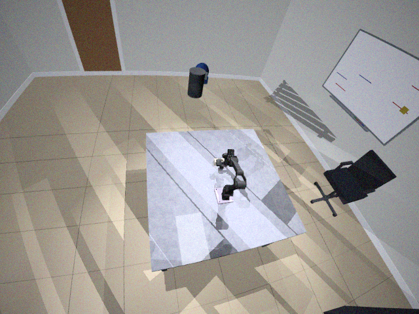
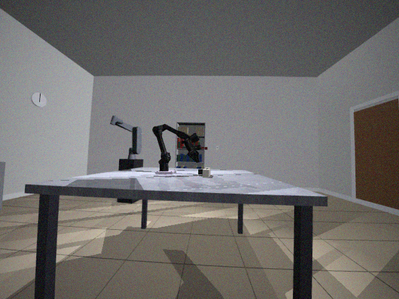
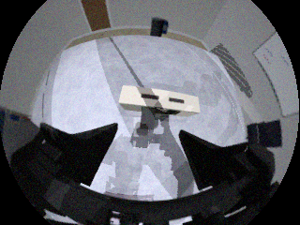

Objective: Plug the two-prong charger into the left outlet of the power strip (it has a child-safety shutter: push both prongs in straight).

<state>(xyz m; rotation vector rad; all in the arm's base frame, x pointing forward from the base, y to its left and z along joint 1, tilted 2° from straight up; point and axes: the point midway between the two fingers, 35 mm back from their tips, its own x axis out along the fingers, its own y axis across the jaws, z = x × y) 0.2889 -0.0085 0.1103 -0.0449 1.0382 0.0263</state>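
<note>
While the end effector (image 2: 197,161) (image 3: 149,130) hovers open, the power strip (image 2: 206,172) (image 3: 158,99) apparently sits well inside the edges.

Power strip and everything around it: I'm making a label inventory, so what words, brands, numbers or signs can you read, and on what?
No text can be read anywhere.
Power strip: no lettering visible, only dark slots on top in the wrist view.
Whiteboard: blue and red strokes, no readable words.
Wall clock: hands show, no readable numbers.
Books on the shelf: too small to read.
</note>
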